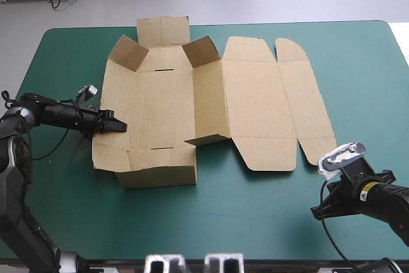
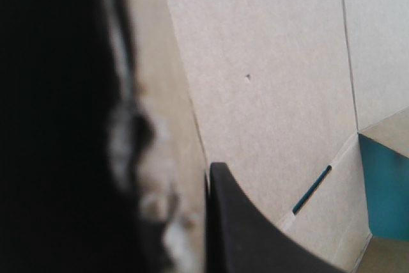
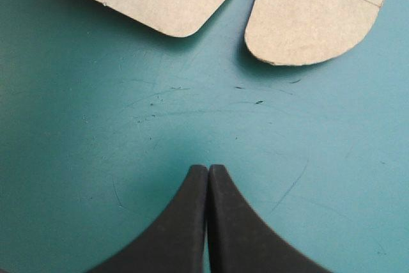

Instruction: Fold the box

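Box (image 1: 167,103) sits left of mid-table, part-raised, lid (image 1: 259,103) flat to the right. Left gripper (image 1: 120,126) pinches its left wall (image 1: 115,94); right gripper (image 3: 208,169) is pressed together, apart above bare table (image 1: 255,222). Best: swing wall upright slowly along its crease, w/o dragging the base.

You have the box (image 1: 243,100) as one cut sheet of brown board, partly folded, lying across the middle of the table (image 1: 364,68) and nearer its far edge than its near one. On the left half you see a tray taking shape: the near wall stands up, and two corner flaps at the far end stand tilted inward. A thin slot is cut near each end of the tray floor. The right half, the lid with its rounded flaps, lies flat, reaching toward the table's right edge
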